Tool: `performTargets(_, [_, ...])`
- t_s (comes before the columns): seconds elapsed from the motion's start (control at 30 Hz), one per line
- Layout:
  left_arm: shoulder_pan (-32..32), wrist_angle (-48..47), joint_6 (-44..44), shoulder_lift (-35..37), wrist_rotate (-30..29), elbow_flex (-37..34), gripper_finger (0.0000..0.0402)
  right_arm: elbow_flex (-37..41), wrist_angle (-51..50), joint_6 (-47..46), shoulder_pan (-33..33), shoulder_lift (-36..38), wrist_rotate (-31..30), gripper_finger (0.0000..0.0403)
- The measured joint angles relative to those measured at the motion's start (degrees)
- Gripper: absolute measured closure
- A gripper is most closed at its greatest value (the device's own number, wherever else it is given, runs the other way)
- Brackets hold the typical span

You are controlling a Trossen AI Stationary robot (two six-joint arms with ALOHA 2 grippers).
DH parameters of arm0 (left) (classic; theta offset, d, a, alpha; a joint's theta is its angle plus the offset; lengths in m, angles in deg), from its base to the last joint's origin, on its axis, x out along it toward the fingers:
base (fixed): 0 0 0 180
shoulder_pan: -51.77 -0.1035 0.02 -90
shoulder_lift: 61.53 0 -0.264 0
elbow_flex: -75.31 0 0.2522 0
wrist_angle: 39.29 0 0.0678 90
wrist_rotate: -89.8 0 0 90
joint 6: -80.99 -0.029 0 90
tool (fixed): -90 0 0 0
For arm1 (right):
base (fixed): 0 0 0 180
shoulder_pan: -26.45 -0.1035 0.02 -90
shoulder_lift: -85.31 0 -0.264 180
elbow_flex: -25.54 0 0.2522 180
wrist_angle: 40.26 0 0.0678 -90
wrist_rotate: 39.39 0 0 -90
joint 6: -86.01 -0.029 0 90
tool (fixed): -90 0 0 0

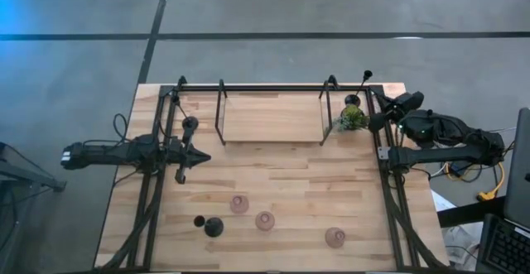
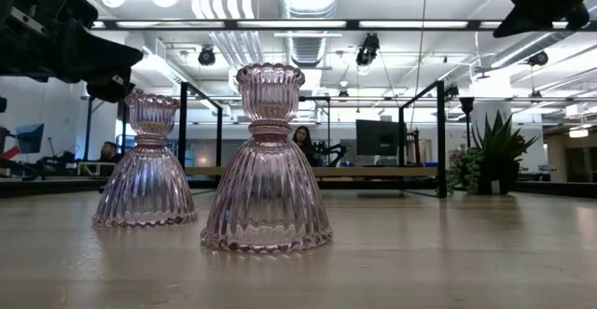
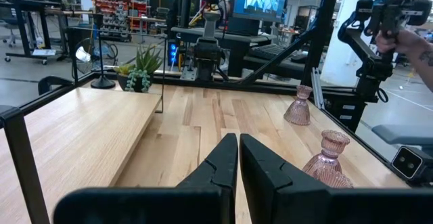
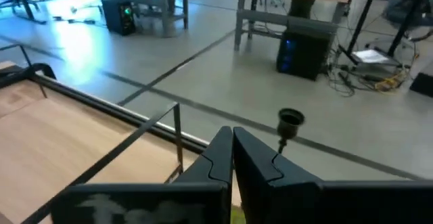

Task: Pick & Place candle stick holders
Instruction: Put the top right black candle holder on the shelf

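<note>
On the pale wooden plank table (image 1: 281, 183), the near edge carries the three ribbed, bell-shaped pink glass candle holders (image 1: 264, 220), standing upright and apart from one another in a loose line; in the low view two of them loom close, one (image 2: 268, 164) ahead of the other (image 2: 147, 164). Just to their left stands one black holder with a round base.

Further back, the left gripper (image 1: 203, 156) hangs over the table's left side, its arm stretched level from the left edge and pointing toward the middle. Its two dark fingers (image 3: 220, 163) are pressed together with nothing between them. A second black thin-stemmed holder (image 1: 190, 125) stands just behind that arm.

At the far right corner the right gripper (image 1: 377, 121) waits, its arm folded back along the right edge, fingers (image 4: 220, 156) closed and empty. Beside it sits the small green leafy plant (image 1: 353, 117), and a third black stemmed holder (image 1: 367, 75) stands by the corner of the black metal rack frame (image 1: 273, 88) bordering the far edge.

Beyond lies grey concrete floor, desks, monitors, and a seated person (image 2: 303, 144) in the distance.
</note>
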State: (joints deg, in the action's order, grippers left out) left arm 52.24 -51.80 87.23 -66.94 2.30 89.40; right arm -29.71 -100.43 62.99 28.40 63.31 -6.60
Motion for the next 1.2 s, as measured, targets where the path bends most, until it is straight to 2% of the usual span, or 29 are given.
performTargets(0.17, [0.0, 0.0, 0.0, 0.0, 0.0, 0.0, 0.0378, 2.4, 8.7, -0.7, 0.2, -3.3, -1.7, 0.0394])
performTargets(0.3, [0.0, 0.0, 0.0, 0.0, 0.0, 0.0, 0.0378, 4.4, 8.9, -3.9, 2.4, -6.4, -7.9, 0.0394])
performTargets(0.5, [0.0, 0.0, 0.0, 0.0, 0.0, 0.0, 0.0378, 9.1, 8.8, -10.3, 8.0, -7.1, -7.9, 0.0390])
performTargets(0.63, [0.0, 0.0, 0.0, 0.0, 0.0, 0.0, 0.0378, 11.9, 9.1, -12.9, 13.2, -6.5, -2.2, 0.0360])
performTargets(0.83, [0.0, 0.0, 0.0, 0.0, 0.0, 0.0, 0.0378, 14.4, 9.5, -12.4, 23.5, -6.6, 5.6, 0.0285])
performTargets(1.03, [0.0, 0.0, 0.0, 0.0, 0.0, 0.0, 0.0378, 15.6, 16.0, -5.2, 32.8, -8.2, 12.5, 0.0214])
performTargets(1.2, [0.0, 0.0, 0.0, 0.0, 0.0, 0.0, 0.0378, 17.3, 24.9, 0.7, 39.5, -11.9, 19.6, 0.0180])
